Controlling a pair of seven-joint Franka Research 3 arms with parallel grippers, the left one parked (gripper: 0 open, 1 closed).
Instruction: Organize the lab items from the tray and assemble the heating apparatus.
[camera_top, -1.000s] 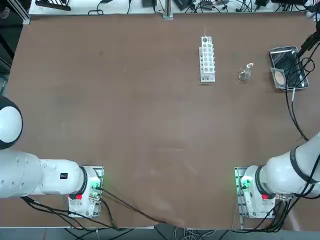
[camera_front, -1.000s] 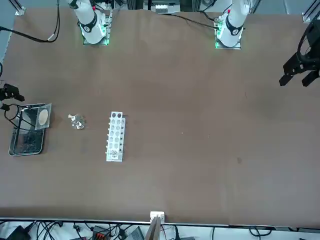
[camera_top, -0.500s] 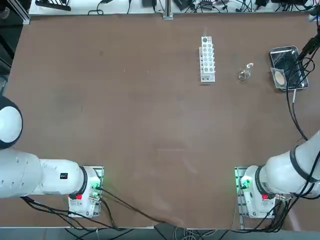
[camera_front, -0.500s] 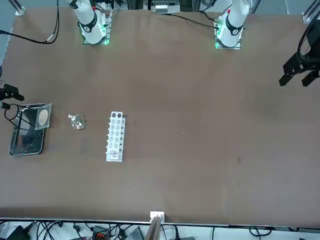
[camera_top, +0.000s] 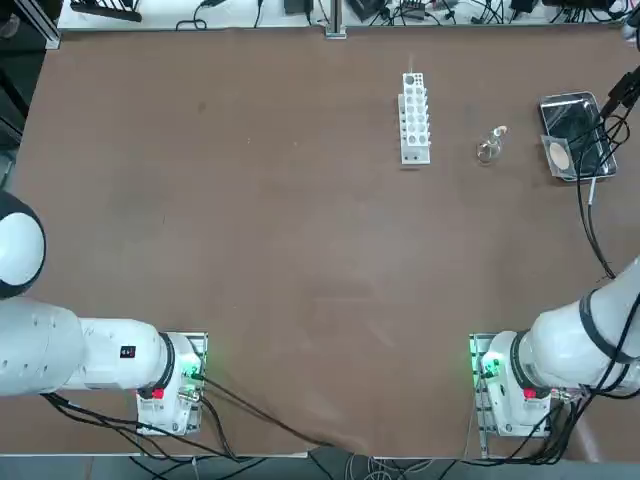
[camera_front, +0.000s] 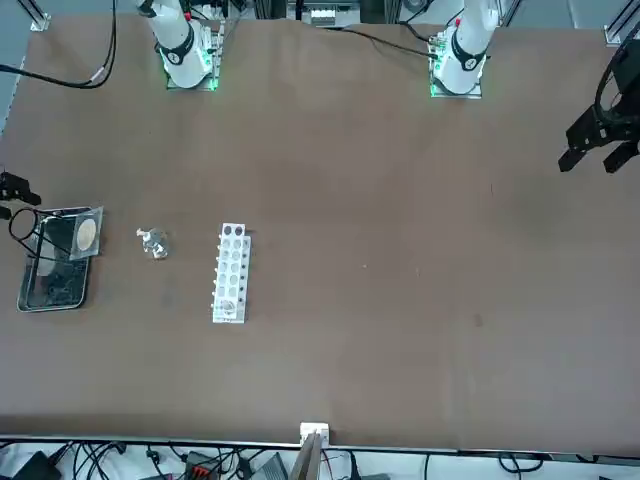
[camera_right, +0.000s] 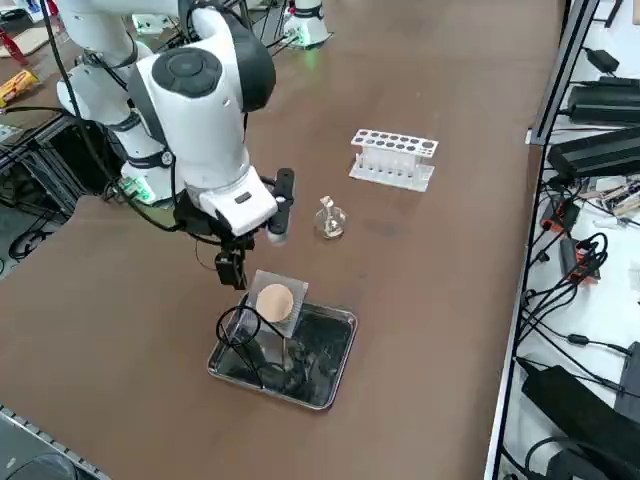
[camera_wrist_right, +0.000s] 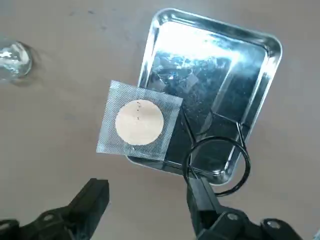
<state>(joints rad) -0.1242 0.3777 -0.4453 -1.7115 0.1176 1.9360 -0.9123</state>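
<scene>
Status for you: right gripper (camera_wrist_right: 147, 197) hangs above the tray's (camera_wrist_right: 165, 22) near edge at the far right corner of the table, fingers spread wide, nothing between them. In the wrist view one finger (camera_wrist_right: 92, 197) sits over bare table, the other finger (camera_wrist_right: 202, 197) over the ring of the wire stand (camera_wrist_right: 217, 162).

Your mesh square (camera_wrist_right: 140, 121) with the tan round centre lies tilted over the tray rim, partly on the tray and partly out over the table. The wire stand lies on its side, legs inside the tray, ring overhanging the rim at the gripper's end.

Side view shows the same: gripper (camera_right: 232, 270) well above the table beside the mesh (camera_right: 274, 300), tray (camera_right: 335, 385) beyond it.

A small glass flask (camera_top: 489, 146) stands on the table between the tray (camera_top: 568, 102) and the white holed rack (camera_top: 414, 117), clear of both. Can't tell what the rack holds.
</scene>
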